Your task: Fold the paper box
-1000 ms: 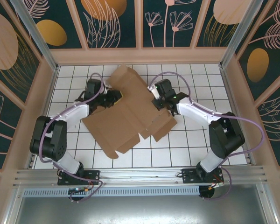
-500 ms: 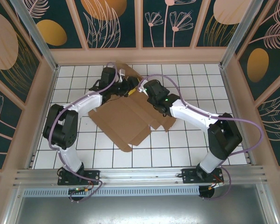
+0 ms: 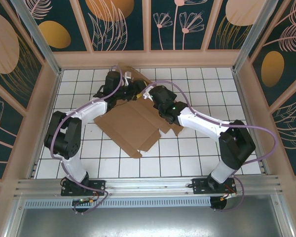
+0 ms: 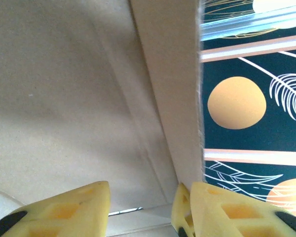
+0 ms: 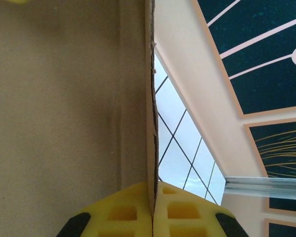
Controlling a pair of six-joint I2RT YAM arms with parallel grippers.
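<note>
The paper box (image 3: 130, 126) is a brown cardboard sheet whose near part lies flat on the white tiled table. Its far flap (image 3: 134, 75) is raised near the back wall. My right gripper (image 3: 149, 93) is shut on the flap's thin edge. In the right wrist view that cardboard edge (image 5: 151, 98) runs straight down between the closed yellow fingers of the gripper (image 5: 153, 190). My left gripper (image 3: 132, 94) is at the same raised part from the left. Its yellow fingers (image 4: 69, 210) stand apart around open space (image 4: 140, 195), and a folded cardboard strip (image 4: 167, 74) ends beside the right finger.
The back wall (image 3: 148, 58) stands just behind the raised flap, and side walls (image 3: 48, 94) close in the table. Bare tiles (image 3: 202, 153) lie to the right and front. The aluminium rail (image 3: 148, 183) with both arm bases runs along the near edge.
Both grippers have moved toward the back of the table and come close together. The far part of the sheet has risen from lying flat, and the whole sheet has slid backward.
</note>
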